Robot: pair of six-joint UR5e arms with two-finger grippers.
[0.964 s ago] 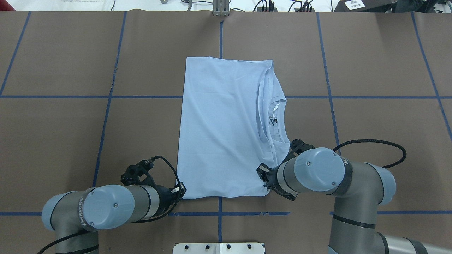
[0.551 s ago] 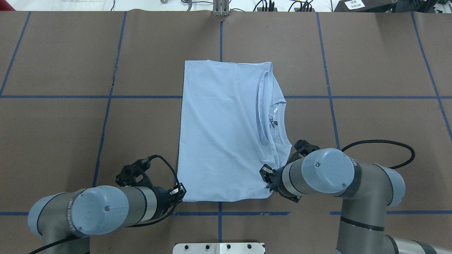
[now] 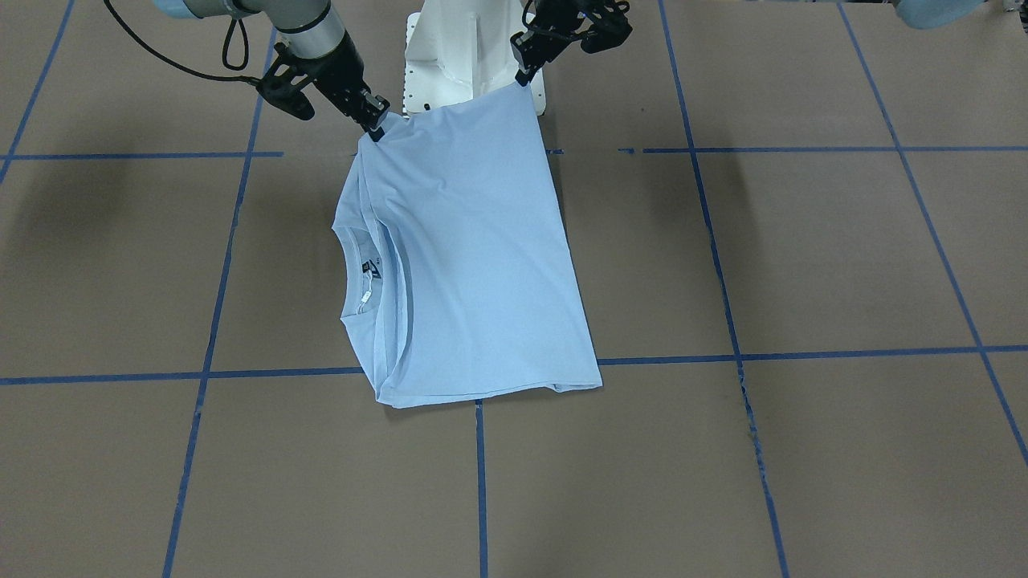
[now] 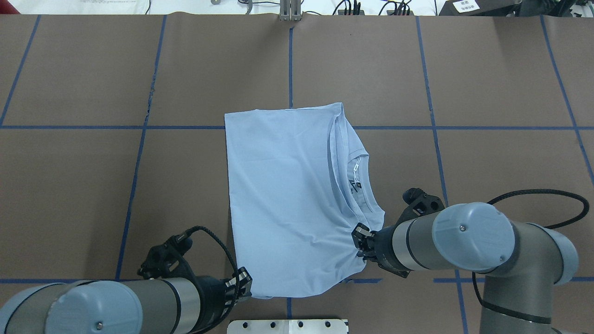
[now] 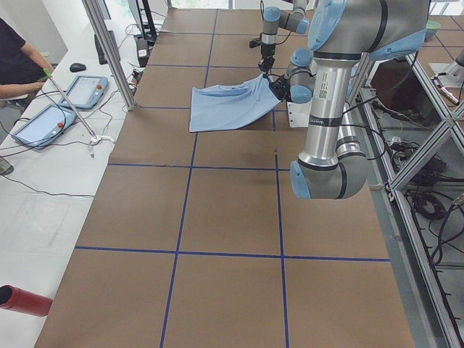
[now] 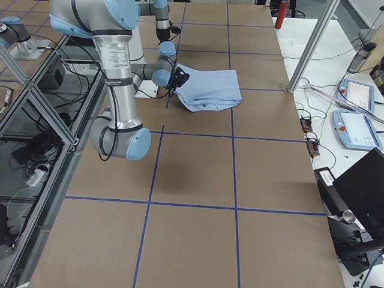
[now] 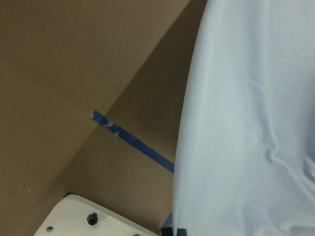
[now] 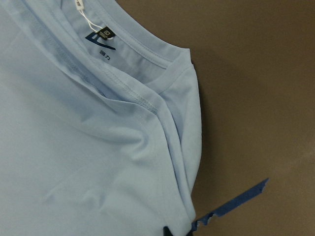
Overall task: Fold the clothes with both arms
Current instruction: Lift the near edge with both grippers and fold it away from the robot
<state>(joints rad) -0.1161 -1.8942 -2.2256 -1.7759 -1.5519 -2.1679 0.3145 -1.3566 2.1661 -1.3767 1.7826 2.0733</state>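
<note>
The clothes are one light blue T-shirt (image 4: 287,195), folded lengthwise on the brown table, its collar and dark neck label (image 4: 356,184) toward the right. My left gripper (image 4: 241,283) is shut on the near hem corner. My right gripper (image 4: 360,239) is shut on the near shoulder corner, where the cloth bunches. From the front-facing view, the left gripper (image 3: 520,76) and right gripper (image 3: 373,128) hold the near edge of the T-shirt (image 3: 474,265) raised, while its far part lies flat. Each wrist view shows the T-shirt (image 7: 246,123), brown table and blue tape.
The white pedestal base (image 3: 450,48) stands just behind the lifted edge, its plate (image 4: 287,326) at the table's near edge. Blue tape lines (image 4: 139,157) grid the table. A person (image 5: 18,58) sits beside tablets (image 5: 43,123) beyond the far side.
Both arms have drawn back toward the robot's base, dragging the T-shirt nearer. Its near edge has risen off the table, and the far edge has slid from the upper squares to the tape line.
</note>
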